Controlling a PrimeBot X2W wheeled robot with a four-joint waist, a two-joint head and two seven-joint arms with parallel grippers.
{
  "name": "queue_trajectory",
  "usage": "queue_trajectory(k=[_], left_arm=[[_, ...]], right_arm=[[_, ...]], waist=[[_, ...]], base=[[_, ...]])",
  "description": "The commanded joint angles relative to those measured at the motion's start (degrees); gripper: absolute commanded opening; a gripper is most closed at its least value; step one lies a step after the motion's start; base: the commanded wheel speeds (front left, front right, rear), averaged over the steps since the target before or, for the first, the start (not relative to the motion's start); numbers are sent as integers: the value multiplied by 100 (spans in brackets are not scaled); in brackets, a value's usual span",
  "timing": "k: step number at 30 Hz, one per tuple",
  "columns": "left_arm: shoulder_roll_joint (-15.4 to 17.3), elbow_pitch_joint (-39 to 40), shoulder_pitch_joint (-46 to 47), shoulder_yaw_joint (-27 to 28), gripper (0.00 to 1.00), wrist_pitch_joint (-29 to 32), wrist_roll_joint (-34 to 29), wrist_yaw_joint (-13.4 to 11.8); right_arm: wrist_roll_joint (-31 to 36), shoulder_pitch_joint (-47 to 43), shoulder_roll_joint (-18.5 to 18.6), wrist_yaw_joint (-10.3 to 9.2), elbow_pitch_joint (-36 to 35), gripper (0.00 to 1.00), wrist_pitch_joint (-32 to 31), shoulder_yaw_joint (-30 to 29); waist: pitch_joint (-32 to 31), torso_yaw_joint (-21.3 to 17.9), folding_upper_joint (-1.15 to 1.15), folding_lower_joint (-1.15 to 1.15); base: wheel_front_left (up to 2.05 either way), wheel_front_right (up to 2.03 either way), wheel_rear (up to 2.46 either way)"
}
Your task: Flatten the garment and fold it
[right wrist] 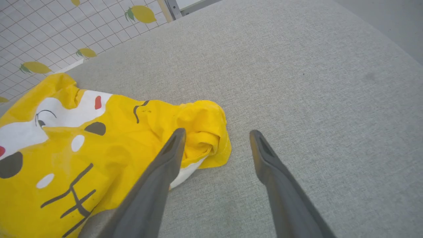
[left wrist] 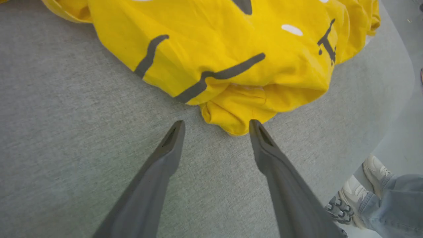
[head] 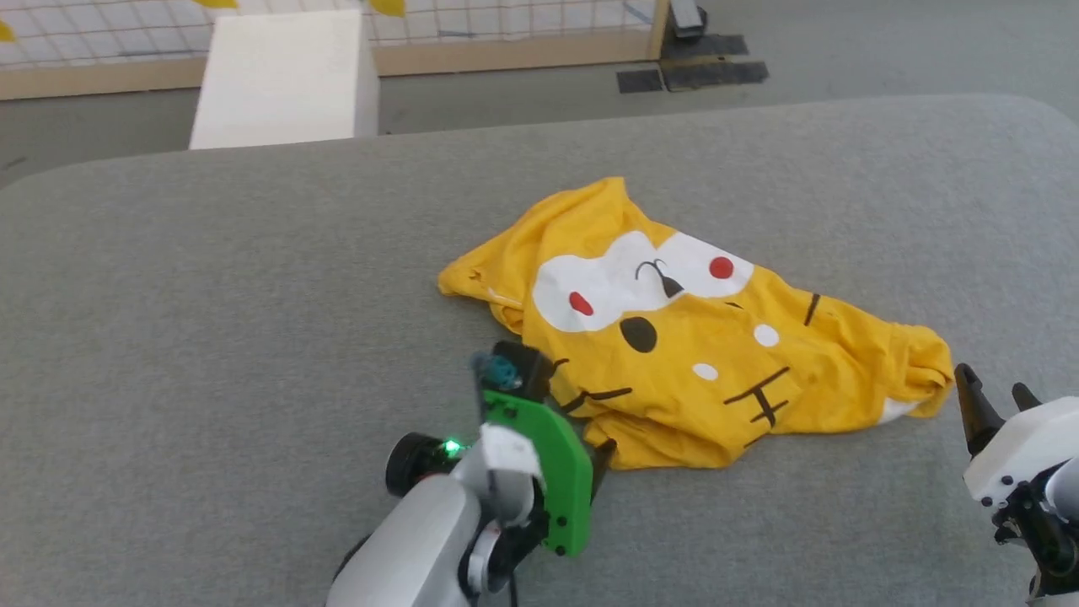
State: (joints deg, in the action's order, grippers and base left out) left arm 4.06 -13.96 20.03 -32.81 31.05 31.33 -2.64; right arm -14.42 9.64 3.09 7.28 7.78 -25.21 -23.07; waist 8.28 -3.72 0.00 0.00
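Left claw (left wrist: pixel 216 125): mine, spread wide and empty, tips at the near bunched hem of the shirt (head: pixel 674 354). Right claw (right wrist: pixel 216 133): likewise wide and empty, one finger at the shirt's rolled right end. The shirt lies crumpled, print up, mid-table (head: pixel 253 295). Step, as I judge it: flattening, grips not yet taken. Next: pinch each bunch and draw them apart. Bare table lies left and far; a person's shoes (left wrist: pixel 350 195) stand past its edge.
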Motion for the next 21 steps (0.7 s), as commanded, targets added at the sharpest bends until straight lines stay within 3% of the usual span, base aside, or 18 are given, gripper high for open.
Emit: queue_trajectory(k=[1, 9, 10, 11, 12, 17, 21], left_arm=[[-13, -145, 173, -53, 100, 109, 0, 7], [-84, -922, 514, -199, 100, 60, 104, -43], [-91, -983, 520, -217, 82, 19, 163, -11], [-95, -1024, 531, -240, 28, -18, 195, 13], [-100, -1063, 549, -261, 0, -83, 228, 39], [-112, -959, 477, -34, 0, -377, 743, 103], [55, -379, 220, 434, 0, -594, 1069, -52]], right_arm=[[-5, -12, -16, 21, -34, 100, 14, 33], [-44, -24, -20, 21, 85, 100, 130, 117], [-39, -35, -20, 21, 97, 100, 137, 116], [-38, -40, -20, 21, 104, 100, 143, 113], [-34, -47, -20, 21, 115, 100, 154, 101], [-17, -50, -21, 21, 182, 100, 178, 117], [-31, -65, -21, 21, 201, 100, 202, 151]], waist=[[138, -208, 0, 0], [280, -551, 0, 0], [290, -562, 0, 0], [297, -565, 0, 0], [304, -557, 0, 0], [233, -410, 0, 0], [101, -110, 0, 0]], base=[[0, 0, 0], [0, 0, 0], [0, 0, 0], [0, 0, 0], [0, 0, 0], [0, 0, 0], [0, 0, 0]])
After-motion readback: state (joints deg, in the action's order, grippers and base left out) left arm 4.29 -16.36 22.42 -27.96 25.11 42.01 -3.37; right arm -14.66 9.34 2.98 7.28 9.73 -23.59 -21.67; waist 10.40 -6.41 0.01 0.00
